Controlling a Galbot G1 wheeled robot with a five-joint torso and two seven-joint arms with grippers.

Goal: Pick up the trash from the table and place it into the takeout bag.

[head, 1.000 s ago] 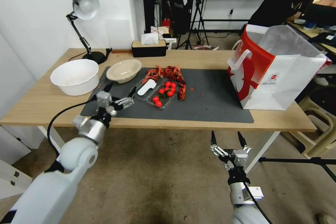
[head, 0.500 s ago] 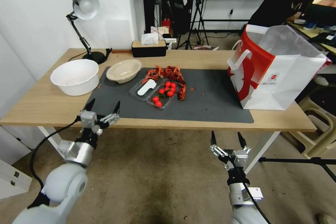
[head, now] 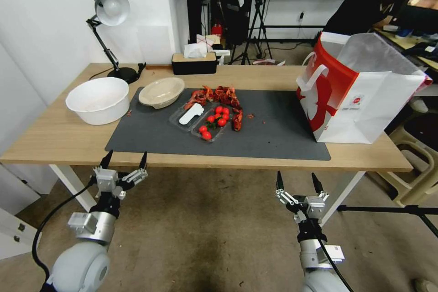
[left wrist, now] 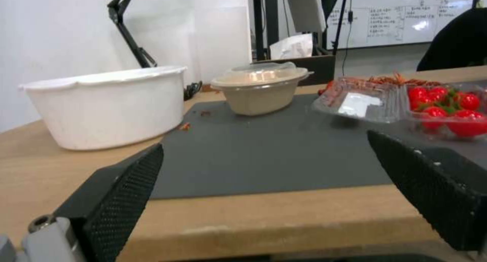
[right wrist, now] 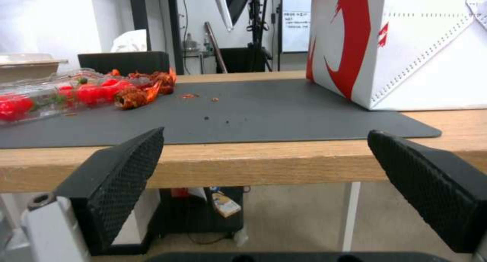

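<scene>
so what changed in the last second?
Left gripper, open and empty, pulled back off the dark grey mat to just in front of the table's near edge. Right gripper stayed open in front of the table. Beige lidded bowl, tomato tray and red-and-white paper bag unmoved.

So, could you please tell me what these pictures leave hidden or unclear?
- Inside of the takeout bag: head view, hidden by its own walls.
- Contents of the beige bowl: left wrist view, under its clear lid.
- Whiteboard writing: left wrist view, too small to read.
</scene>
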